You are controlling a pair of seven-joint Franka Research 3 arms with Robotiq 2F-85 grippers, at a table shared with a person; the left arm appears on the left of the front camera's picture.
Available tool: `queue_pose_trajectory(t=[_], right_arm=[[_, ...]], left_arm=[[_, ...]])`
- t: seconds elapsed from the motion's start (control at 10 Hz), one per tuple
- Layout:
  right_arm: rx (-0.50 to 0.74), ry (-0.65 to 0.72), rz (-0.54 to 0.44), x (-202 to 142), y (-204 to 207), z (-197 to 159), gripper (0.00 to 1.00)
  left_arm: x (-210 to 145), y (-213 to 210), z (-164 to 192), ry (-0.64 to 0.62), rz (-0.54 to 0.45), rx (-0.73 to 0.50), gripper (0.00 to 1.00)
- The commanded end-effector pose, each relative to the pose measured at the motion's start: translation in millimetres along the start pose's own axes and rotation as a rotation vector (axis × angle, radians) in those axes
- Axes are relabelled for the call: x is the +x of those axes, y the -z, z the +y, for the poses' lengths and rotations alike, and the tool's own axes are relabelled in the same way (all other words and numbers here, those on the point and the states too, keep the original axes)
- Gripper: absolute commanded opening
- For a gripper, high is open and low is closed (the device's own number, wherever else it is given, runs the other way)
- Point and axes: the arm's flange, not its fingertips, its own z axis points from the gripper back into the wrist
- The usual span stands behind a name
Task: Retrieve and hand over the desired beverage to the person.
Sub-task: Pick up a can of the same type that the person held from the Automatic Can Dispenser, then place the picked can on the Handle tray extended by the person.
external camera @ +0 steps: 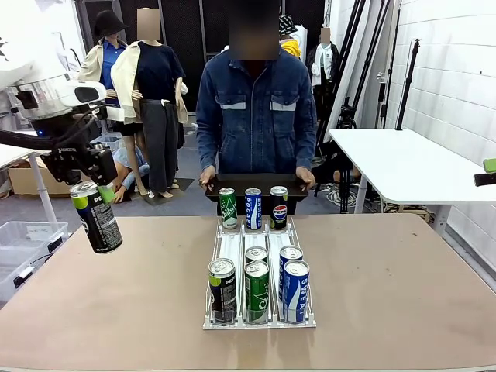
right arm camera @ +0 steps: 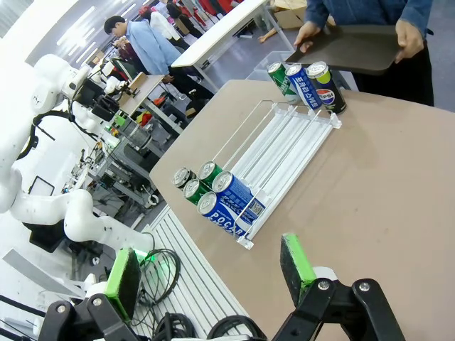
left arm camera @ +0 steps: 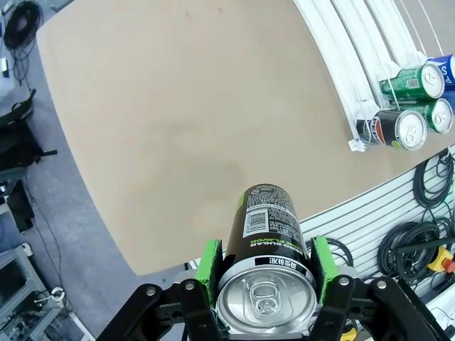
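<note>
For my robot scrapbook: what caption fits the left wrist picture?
Left gripper holds a black can in the air by the tan table edge.

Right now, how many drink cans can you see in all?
9. One can is in the left gripper. Three stand at the rack's far end by the person, and five at its near end. None seems hidden.

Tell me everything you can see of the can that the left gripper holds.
The can is slim and metal, black with green near its top and white print with a barcode on its side. Its silver lid looks unopened, tab flat. The left gripper is shut on it near the top, a green pad on each side. It hangs tilted above the table near its left edge, touching nothing else.
</note>
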Motion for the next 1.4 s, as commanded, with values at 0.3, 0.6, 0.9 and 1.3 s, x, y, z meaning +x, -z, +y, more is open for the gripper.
queue_pose_trajectory(t=[0.3, 0.6, 0.9, 1.3], right_arm=[[0.008, -0.006, -0.007, 0.7, 0.7, 0.0, 1.00], [0.008, -0.006, -0.007, 0.7, 0.7, 0.0, 1.00], [0.008, -0.006, -0.007, 0.7, 0.7, 0.0, 1.00], [0.008, -0.006, -0.007, 0.7, 0.7, 0.0, 1.00]], left_arm=[[-2.2, -5.4, 1.3, -0.006, -0.017, -0.002, 0.00], [-2.2, -5.4, 1.3, -0.006, -0.017, -0.002, 0.00], [-2.2, -5.4, 1.3, -0.006, -0.017, -0.002, 0.00], [-2.2, -5.4, 1.3, -0.006, -0.017, -0.002, 0.00]])
